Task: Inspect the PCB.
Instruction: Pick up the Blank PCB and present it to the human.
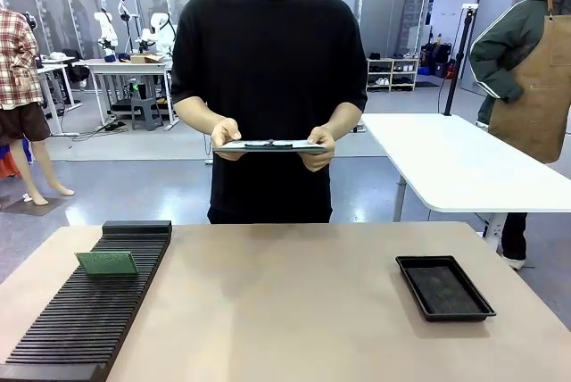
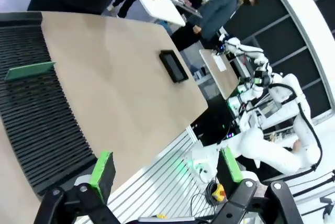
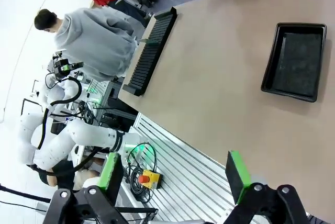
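Holds left gripper (image 2: 166,169) and right gripper (image 3: 174,174) spread apart, empty, off near edge of desk (image 1: 285,311). Shows PCB (image 1: 107,263) upright in slotted rack (image 1: 85,315) by left edge, untouched; seemingly nothing done, pickup and inspection left.

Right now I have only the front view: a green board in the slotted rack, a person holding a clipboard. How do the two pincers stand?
Observer: The left pincer is open and empty, held back by the near edge of the table, well short of the board.
Operator: And the other one?
Observer: The right pincer is open too, with nothing between its fingers, and it is also back at the near edge.
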Robot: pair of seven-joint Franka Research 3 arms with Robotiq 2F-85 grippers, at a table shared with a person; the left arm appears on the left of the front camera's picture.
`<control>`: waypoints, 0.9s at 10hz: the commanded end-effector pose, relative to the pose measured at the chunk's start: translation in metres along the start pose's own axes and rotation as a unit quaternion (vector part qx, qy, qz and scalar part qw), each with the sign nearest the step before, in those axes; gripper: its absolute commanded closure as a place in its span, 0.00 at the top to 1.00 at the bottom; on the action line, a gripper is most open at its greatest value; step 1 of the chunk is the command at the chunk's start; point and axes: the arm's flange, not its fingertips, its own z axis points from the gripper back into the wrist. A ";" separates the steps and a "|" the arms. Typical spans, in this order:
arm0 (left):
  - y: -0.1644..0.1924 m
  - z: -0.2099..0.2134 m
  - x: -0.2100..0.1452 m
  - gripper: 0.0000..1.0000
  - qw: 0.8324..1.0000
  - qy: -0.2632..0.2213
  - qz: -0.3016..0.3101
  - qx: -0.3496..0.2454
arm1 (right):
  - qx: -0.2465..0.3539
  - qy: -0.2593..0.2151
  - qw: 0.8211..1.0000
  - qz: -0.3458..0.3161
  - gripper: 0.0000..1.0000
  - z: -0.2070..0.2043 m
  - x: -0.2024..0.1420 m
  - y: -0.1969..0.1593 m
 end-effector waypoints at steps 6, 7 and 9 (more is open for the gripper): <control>-0.001 0.003 0.001 1.00 1.000 -0.012 0.002 0.002 | -0.001 0.005 1.000 0.001 1.00 -0.007 0.004 0.001; -0.001 0.003 0.001 1.00 1.000 -0.012 0.002 0.002 | -0.001 0.005 1.000 0.001 1.00 -0.007 0.004 0.001; 0.001 0.003 0.000 1.00 1.000 -0.012 0.008 0.009 | -0.001 0.005 1.000 0.001 1.00 -0.007 0.004 0.001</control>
